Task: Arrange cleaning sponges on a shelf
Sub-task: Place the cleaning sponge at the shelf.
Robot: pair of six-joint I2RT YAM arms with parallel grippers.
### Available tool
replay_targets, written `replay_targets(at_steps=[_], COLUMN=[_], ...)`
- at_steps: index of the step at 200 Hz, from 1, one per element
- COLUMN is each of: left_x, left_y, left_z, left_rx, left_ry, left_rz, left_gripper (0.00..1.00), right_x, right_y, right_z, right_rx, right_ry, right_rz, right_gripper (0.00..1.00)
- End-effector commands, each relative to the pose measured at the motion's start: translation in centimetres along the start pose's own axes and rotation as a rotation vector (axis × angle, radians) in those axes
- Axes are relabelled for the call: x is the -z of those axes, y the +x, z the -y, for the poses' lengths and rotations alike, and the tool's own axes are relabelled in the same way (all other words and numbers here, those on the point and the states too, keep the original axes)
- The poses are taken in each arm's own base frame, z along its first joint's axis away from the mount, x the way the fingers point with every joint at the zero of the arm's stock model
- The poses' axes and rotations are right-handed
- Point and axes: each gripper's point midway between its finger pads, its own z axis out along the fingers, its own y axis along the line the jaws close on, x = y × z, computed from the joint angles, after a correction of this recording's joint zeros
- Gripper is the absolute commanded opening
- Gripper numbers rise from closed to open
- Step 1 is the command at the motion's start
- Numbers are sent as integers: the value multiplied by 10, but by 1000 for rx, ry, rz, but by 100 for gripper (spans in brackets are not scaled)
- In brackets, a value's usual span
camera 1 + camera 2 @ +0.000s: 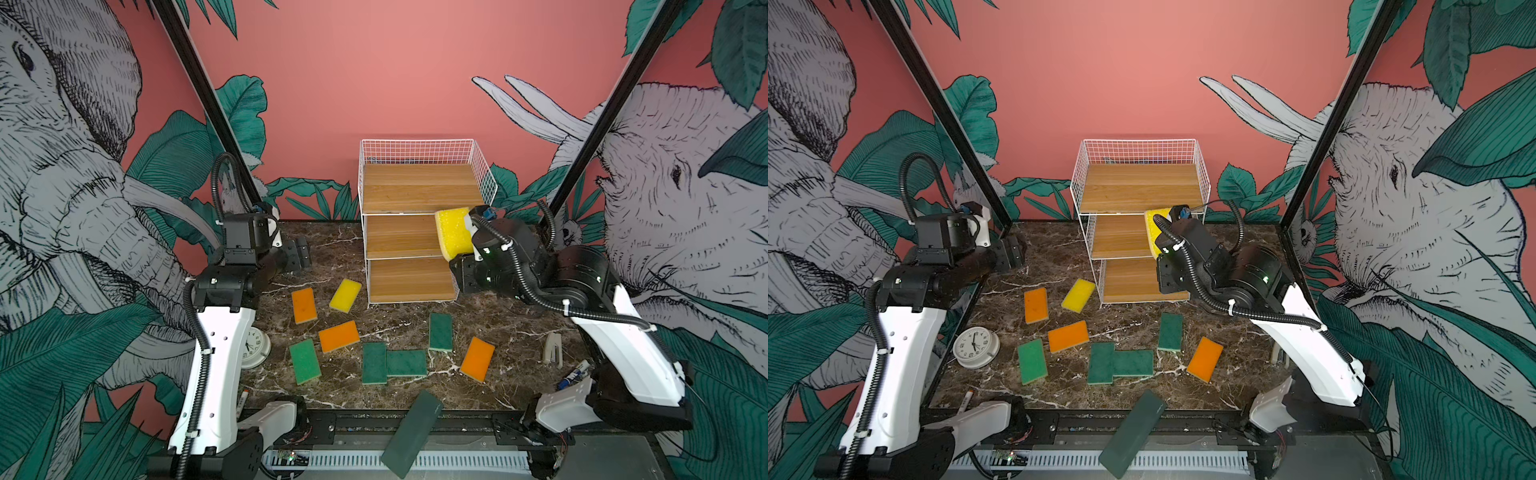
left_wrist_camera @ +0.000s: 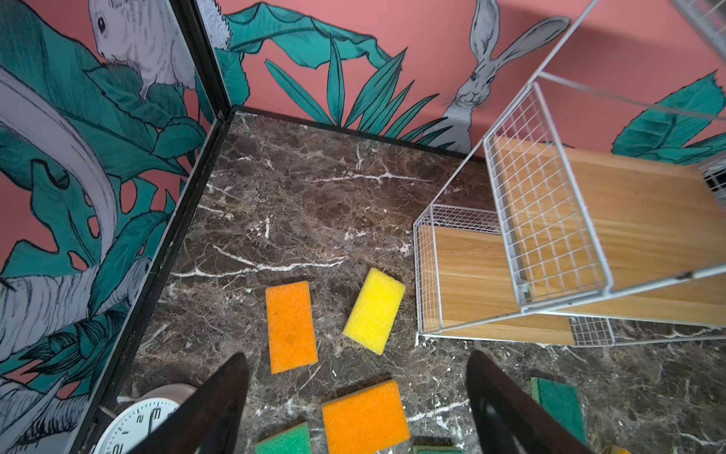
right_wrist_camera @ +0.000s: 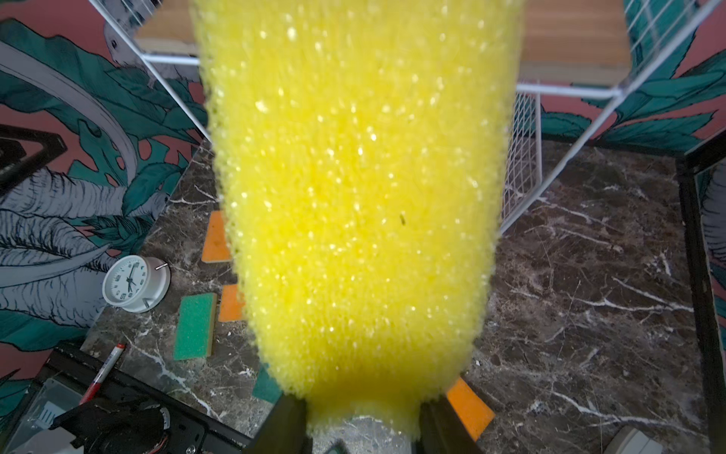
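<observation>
The shelf (image 1: 419, 187), a white wire rack with three stepped wood boards, stands at the back middle of the table and shows in both top views (image 1: 1138, 187). My right gripper (image 3: 361, 407) is shut on one end of a yellow sponge (image 1: 454, 232), which is tilted up over the right end of the middle board. Whether the sponge touches the board I cannot tell. Several sponges lie flat on the marble: yellow (image 1: 345, 295), orange (image 1: 304, 305), orange (image 1: 338, 336), orange (image 1: 477, 358), green (image 1: 305, 361), green (image 1: 440, 331), and two touching green ones (image 1: 374, 362). My left gripper (image 2: 358, 357) hangs open and empty at the back left.
A white clock (image 1: 255, 347) sits by the left arm. A long dark green slab (image 1: 411, 434) overhangs the front rail. A beige stapler-like thing (image 1: 552, 348) lies at the right and a red pen (image 3: 104, 371) at the front left. Black frame posts flank the table.
</observation>
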Motion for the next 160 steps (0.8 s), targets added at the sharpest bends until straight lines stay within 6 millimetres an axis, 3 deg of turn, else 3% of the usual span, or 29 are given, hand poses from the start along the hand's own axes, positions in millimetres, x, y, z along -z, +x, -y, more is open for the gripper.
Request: replay_targets(at_steps=[1,33,37,160], left_x=[3,0,-1,4], left_y=[0,2,3,-7], left_z=[7,13,13,15], left_rx=[-11,-6,-6,2], left_ry=[32,67,67,75], left_rz=[-13,-23,-22,10], left_gripper=[88,88,88,88], right_x=[1,4,-6,-42], right_y=[-13,-40,-41,-94], right_z=[5,12,10,33], right_rx=[95,105,111,92], right_ry=[54,51,59,67], right_rz=[29,79,63,169], right_gripper=[41,42,42,45])
